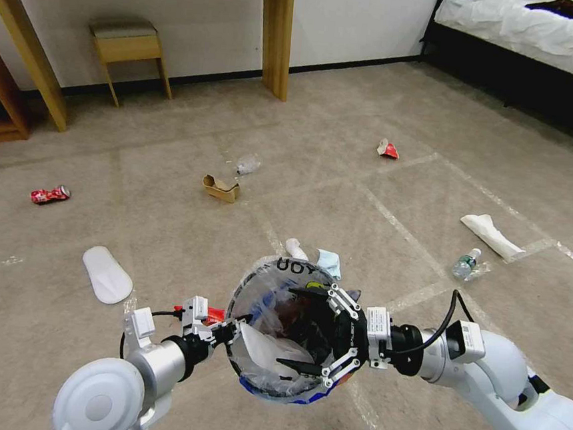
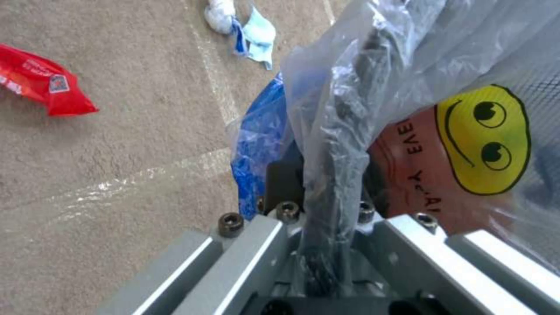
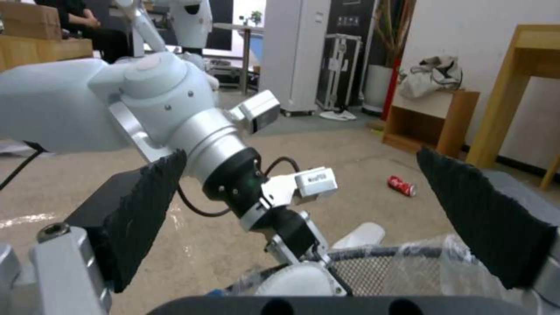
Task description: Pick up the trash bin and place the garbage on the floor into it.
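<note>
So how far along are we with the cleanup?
Done: the trash bin is lifted, left gripper clamped on its rim, something white inside. Now: the right gripper is open over the mouth. Left: soda can, slipper, cardboard scrap, red wrapper, face mask.

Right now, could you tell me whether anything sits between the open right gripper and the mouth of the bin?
Nothing visible does. The right gripper hangs open directly over the bin, whose rim the left gripper clamps; something white lies inside the loose bag liner.

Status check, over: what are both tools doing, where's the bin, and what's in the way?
Left tool shut on the bin rim, bin held up. Right tool open over the bin mouth. Can, slipper, mask on the carpet. Nothing blocking.
</note>
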### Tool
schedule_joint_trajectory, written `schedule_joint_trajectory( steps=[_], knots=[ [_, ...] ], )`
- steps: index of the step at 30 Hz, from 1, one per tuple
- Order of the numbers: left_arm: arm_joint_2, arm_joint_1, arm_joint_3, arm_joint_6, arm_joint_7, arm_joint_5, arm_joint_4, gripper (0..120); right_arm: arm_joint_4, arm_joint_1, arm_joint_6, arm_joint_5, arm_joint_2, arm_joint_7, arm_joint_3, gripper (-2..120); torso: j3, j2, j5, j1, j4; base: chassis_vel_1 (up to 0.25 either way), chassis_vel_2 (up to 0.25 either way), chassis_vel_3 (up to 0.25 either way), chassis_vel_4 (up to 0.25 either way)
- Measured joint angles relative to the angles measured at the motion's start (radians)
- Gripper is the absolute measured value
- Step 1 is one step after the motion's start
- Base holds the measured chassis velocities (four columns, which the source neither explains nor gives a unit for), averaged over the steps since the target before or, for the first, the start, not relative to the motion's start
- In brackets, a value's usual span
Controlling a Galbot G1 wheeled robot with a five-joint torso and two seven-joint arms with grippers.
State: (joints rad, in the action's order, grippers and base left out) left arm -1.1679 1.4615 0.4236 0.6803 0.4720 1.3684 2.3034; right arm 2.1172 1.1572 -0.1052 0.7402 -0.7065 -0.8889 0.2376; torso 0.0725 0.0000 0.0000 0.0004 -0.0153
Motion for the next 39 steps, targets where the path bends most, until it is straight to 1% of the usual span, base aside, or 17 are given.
schedule_joint_trajectory(
  steps=[7,13,14,15,16,18,19,21,22,24,26,28,32,34,36,37,39],
  knots=[
    [0.000,-0.002,0.003,-0.003,0.000,-0.001,-0.005,0,0.011,0.004,0.001,0.004,-0.002,0.001,0.009,100,0.000,0.000,0.0000,0.000,0.0000,0.000,0.000,0.000,0.000],
    [-0.007,-0.002,0.011,-0.009,-0.001,-0.015,-0.015,0,0.040,0.005,0.004,0.034,0.002,0.018,0.037,100,0.000,0.000,0.0000,0.000,0.0000,0.000,0.000,0.000,0.000],
    [-0.010,-0.002,0.015,-0.011,-0.005,-0.025,-0.020,0,0.047,0.003,0.004,0.043,0.005,0.026,0.044,100,0.000,0.000,0.0000,0.000,-0.0001,0.000,0.000,0.000,0.000],
    [-0.013,0.000,0.028,-0.015,-0.021,-0.056,-0.032,0,0.055,0.000,0.004,0.058,0.009,0.036,0.056,100,0.000,0.000,0.0000,0.000,-0.0001,0.000,0.000,0.000,0.000],
    [-0.013,0.000,0.028,-0.015,-0.021,-0.056,-0.032,0,0.055,0.000,0.004,0.058,0.009,0.036,0.056,100,0.000,0.000,0.0000,0.000,-0.0001,0.000,0.000,0.000,0.000],
    [-0.021,0.002,0.060,-0.025,-0.044,-0.133,-0.059,0,0.062,-0.003,0.004,0.082,0.014,0.049,0.082,100,0.000,0.000,-0.0001,0.000,0.0000,0.000,0.000,0.000,0.000],
    [-0.021,0.002,0.060,-0.025,-0.044,-0.133,-0.059,0,0.062,-0.003,0.004,0.082,0.014,0.049,0.082,100,0.000,0.000,-0.0001,0.000,0.0000,0.000,0.000,0.000,0.000],
    [-0.026,0.003,0.090,-0.031,-0.060,-0.168,-0.079,0,0.064,-0.001,0.003,0.102,0.016,0.062,0.113,100,0.000,0.000,-0.0002,0.000,0.0001,0.000,0.000,0.000,0.000],
    [-0.026,0.003,0.090,-0.031,-0.060,-0.168,-0.079,0,0.064,-0.001,0.003,0.102,0.016,0.062,0.113,100,0.000,0.000,-0.0002,0.000,0.0001,0.000,0.000,0.000,0.000],
    [-0.029,0.004,0.118,-0.036,-0.071,-0.187,-0.093,0,0.062,0.004,-0.002,0.114,0.010,0.078,0.146,100,0.000,0.000,-0.0001,0.000,0.0000,0.000,0.000,0.000,0.000],
    [-0.031,0.004,0.124,-0.038,-0.073,-0.192,-0.097,0,0.059,0.007,-0.003,0.117,0.003,0.084,0.158,100,0.000,0.000,-0.0001,0.000,0.0001,0.000,0.000,0.000,0.000],
    [-0.037,0.007,0.132,-0.043,-0.082,-0.228,-0.109,0,0.046,0.017,-0.003,0.119,-0.021,0.097,0.190,100,0.000,0.000,-0.0001,0.000,-0.0001,0.000,0.000,0.000,0.000],
    [-0.048,0.010,0.142,-0.048,-0.088,-0.256,-0.116,0,0.030,0.031,-0.004,0.118,-0.047,0.107,0.219,100,0.000,0.000,0.0000,0.000,0.0000,0.000,0.000,0.000,0.000],
    [-0.063,0.016,0.158,-0.052,-0.094,-0.289,-0.119,0,0.011,0.046,-0.008,0.111,-0.071,0.113,0.244,100,0.000,0.000,-0.0002,0.000,-0.0001,0.000,0.000,0.000,0.000],
    [-0.069,0.018,0.165,-0.055,-0.098,-0.303,-0.119,0,0.002,0.051,-0.009,0.106,-0.081,0.115,0.252,100,0.000,0.000,0.0000,0.000,-0.0001,0.000,0.000,0.000,0.000],
    [-0.079,0.022,0.178,-0.058,-0.107,-0.331,-0.120,0,-0.016,0.060,-0.012,0.095,-0.101,0.119,0.264,100,0.000,0.000,0.0000,0.000,-0.0002,0.000,0.000,0.000,0.000],
    [-0.086,0.025,0.186,-0.060,-0.112,-0.346,-0.120,0,-0.027,0.065,-0.012,0.088,-0.113,0.122,0.269,100,0.000,0.000,0.0000,0.000,0.0000,0.000,0.000,0.000,0.000]
  ],
)
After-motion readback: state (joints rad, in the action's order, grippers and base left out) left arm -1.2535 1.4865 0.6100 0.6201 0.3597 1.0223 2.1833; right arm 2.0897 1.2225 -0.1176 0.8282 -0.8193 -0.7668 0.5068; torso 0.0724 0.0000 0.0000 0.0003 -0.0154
